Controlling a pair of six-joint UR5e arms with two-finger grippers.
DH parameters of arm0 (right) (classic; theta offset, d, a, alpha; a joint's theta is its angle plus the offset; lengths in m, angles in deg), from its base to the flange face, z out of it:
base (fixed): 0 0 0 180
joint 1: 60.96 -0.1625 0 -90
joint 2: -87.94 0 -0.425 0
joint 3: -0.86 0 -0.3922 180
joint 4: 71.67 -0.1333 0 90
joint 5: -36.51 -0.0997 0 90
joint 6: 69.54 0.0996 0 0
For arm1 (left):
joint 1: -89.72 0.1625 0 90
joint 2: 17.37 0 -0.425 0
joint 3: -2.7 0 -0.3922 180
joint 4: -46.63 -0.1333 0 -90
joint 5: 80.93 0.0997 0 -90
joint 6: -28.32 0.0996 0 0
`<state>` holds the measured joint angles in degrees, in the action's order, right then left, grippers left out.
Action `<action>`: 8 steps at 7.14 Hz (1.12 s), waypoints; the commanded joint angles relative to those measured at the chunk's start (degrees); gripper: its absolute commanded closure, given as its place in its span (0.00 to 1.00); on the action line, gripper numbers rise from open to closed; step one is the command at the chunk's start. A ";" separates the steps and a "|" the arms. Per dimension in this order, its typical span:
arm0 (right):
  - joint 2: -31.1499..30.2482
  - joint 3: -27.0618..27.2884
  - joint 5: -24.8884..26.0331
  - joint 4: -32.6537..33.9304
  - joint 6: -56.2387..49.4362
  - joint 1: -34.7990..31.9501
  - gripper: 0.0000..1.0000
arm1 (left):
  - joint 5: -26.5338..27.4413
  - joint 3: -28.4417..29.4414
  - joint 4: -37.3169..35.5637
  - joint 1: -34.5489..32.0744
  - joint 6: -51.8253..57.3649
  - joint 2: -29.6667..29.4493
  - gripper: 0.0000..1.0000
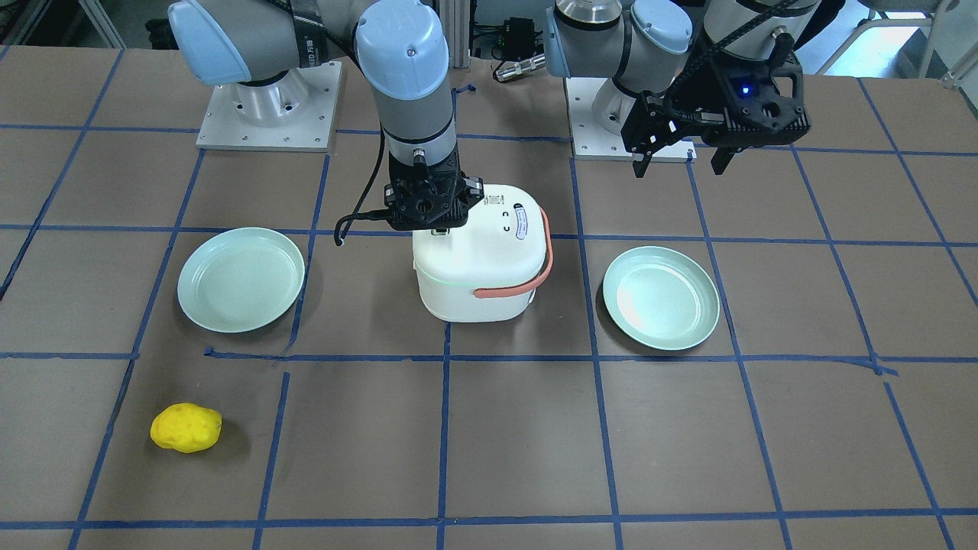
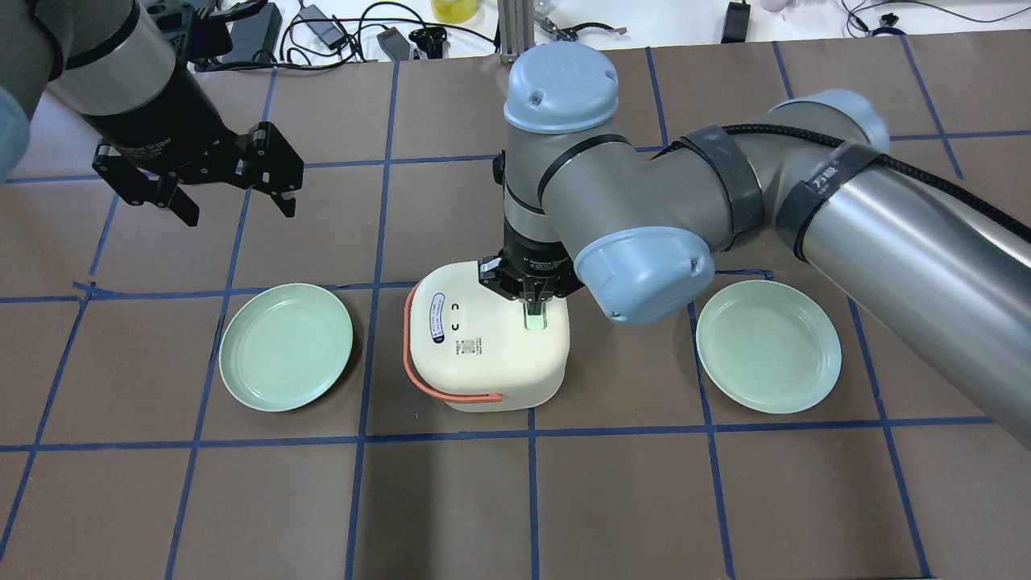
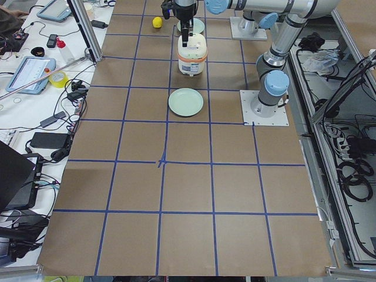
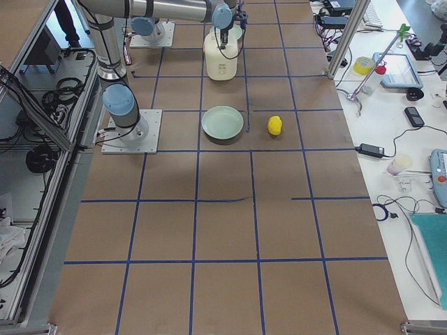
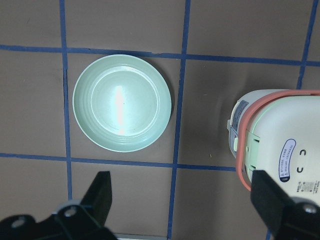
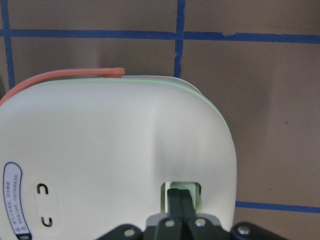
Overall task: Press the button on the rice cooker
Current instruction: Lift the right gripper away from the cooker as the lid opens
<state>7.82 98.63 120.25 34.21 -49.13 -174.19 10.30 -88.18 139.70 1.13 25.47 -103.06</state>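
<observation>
- We see a white rice cooker (image 2: 483, 354) standing on the brown tabletop (image 2: 451, 499). An orange handle (image 2: 412, 362) lies around its side.
- The button (image 2: 535, 322) is a small pale green pad on top of the rice cooker's lid. It is at the end of the lid far from the oval label (image 2: 436, 316).
- The right arm (image 2: 556, 185) points straight down over the rice cooker. The right jaws are pressed together, and their tip sits on the button.
- The left arm (image 2: 137, 97) hangs in the air, well away from the rice cooker. The left jaws are spread wide apart.
- The left plate (image 2: 286, 346) lies flat near the rice cooker on the left arm's side. The right plate (image 2: 769, 346) lies near it on the right arm's side. Both are pale green, and neither touches the rice cooker.
- A lumpy yellow thing (image 1: 186, 428) lies well apart from the rice cooker, out past the right plate.
</observation>
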 commanded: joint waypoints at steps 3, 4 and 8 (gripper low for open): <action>-1.53 -13.97 6.56 -13.48 -0.36 4.22 0.23 | 0.00 0.00 0.00 0.00 0.04 0.00 0.00; -1.87 -16.19 6.53 -13.69 -0.46 7.11 0.03 | 0.00 0.00 0.00 0.00 0.04 0.00 0.00; -6.00 -19.99 5.20 -18.70 -10.89 19.08 0.00 | 0.00 0.00 0.00 0.00 0.04 0.00 0.00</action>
<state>3.20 79.22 124.96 16.71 -56.28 -157.99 10.30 -88.18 139.70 1.13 25.46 -103.06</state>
